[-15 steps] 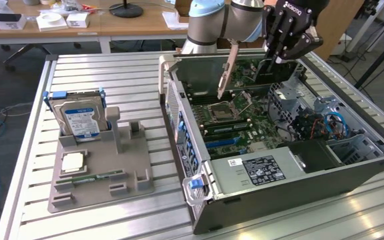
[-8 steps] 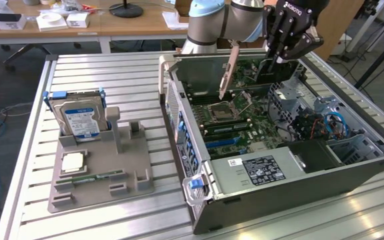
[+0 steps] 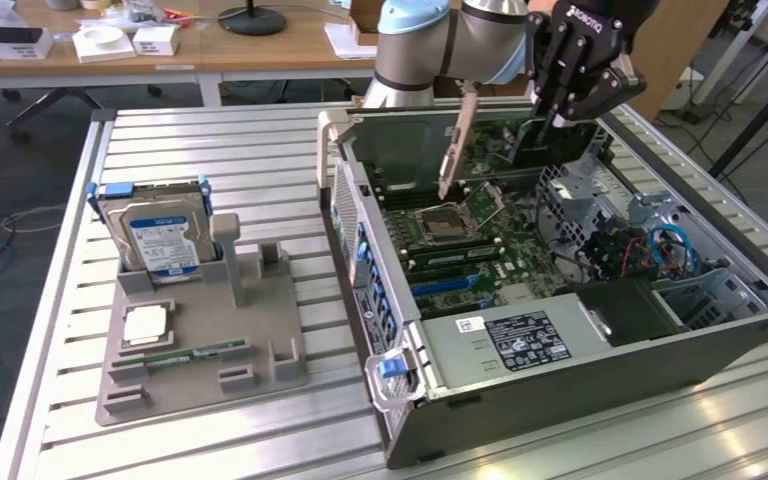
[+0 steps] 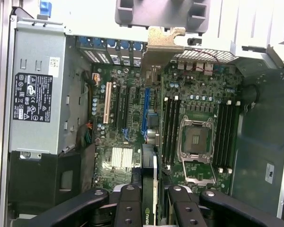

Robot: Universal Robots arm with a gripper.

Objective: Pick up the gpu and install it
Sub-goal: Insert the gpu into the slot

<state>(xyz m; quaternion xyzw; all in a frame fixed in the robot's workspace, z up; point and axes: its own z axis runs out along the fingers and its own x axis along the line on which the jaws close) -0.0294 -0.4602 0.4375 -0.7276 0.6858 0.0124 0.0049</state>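
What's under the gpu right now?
The motherboard with its open CPU socket and slots. The pincer holds the gpu above it; the strip right beneath the card is covered.

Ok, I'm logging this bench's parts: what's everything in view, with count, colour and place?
table: one, silver slatted, under everything
desk: at least one, wooden, beyond the table
computer case: one, dark grey, open, exterior view's right
motherboard: one, green, in the case
power supply: one, silver with black label, in the case
fixture: one, grey, exterior view's left of the case
hard drive: one, silver with blue-white label, upright in the fixture
processor: one, silver, flat on the fixture
RAM stick: one, green, flat on the fixture
gpu: one, green with metal bracket, held over the case
arm: one, silver and blue, reaching over the case
gripper: one, black, shut on the gpu
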